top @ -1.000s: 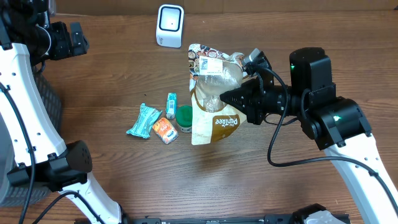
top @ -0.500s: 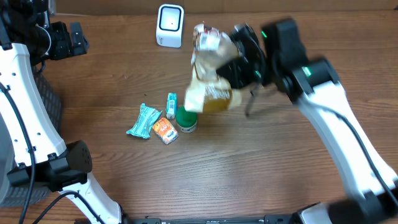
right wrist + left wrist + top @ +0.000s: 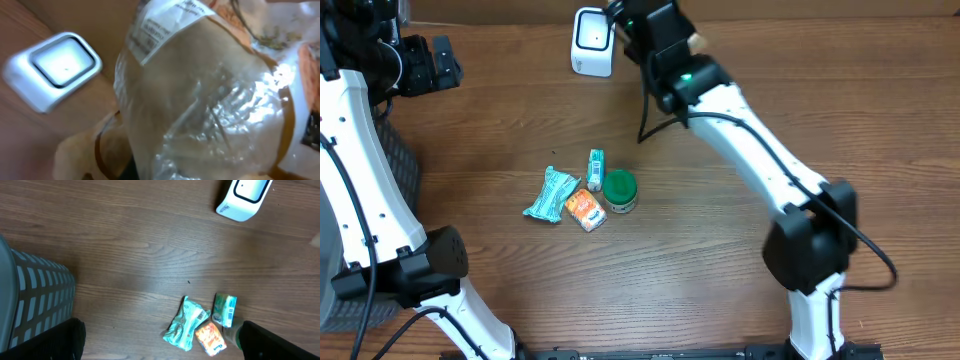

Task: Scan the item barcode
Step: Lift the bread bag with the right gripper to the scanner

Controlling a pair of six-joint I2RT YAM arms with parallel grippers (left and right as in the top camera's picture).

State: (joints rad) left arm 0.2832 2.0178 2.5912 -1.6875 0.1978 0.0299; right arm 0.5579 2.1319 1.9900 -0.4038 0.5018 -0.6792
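Note:
A clear and tan snack bag [image 3: 200, 100] fills the right wrist view, its white printed label [image 3: 156, 34] turned toward the white scanner [image 3: 54, 69]. My right gripper [image 3: 628, 14] reaches to the table's far edge beside the scanner [image 3: 593, 41], shut on the bag. Its fingers are hidden behind the bag, and the arm covers the bag in the overhead view. My left gripper [image 3: 160, 347] hangs open and empty high over the table's left side, its dark fingers [image 3: 50, 340] at the frame's bottom corners.
A teal wrapper [image 3: 550, 194], an orange packet [image 3: 585, 210], a small teal box [image 3: 595, 168] and a green-lidded jar [image 3: 619, 188] lie clustered mid-table. A grey slatted basket [image 3: 30, 305] stands at the left edge.
The right arm has swung from the table's right side up to the far edge, carrying the bag to the scanner. The left arm has not moved.

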